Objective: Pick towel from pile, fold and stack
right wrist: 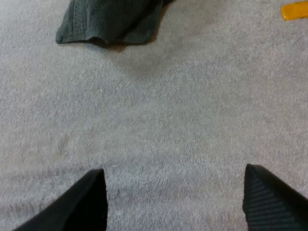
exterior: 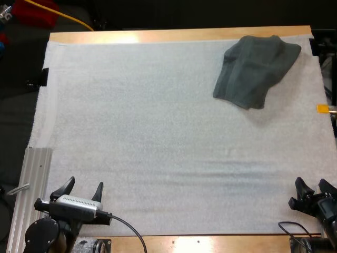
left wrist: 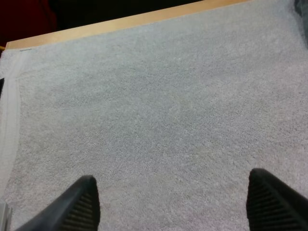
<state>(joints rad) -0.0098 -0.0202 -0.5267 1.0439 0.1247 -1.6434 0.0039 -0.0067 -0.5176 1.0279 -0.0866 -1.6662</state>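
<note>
Both released and grasping nothing, my left tool (exterior: 85, 183) and right tool (exterior: 310, 183) hang over the mat's (exterior: 158, 137) near edge. The crumpled towel (exterior: 255, 68) lies far right on the bench (exterior: 174, 36), ahead of my nearer right tool, slanting near-left to far-right.

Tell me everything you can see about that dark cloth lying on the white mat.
It is one dark grey-green towel, soft terry-like cloth, crumpled and loosely doubled over. It lies at the far right corner of the white mat, reaching toward the wooden table edge. A stitched hem shows along its near edge. Only the mat touches it; nothing holds it.
</note>
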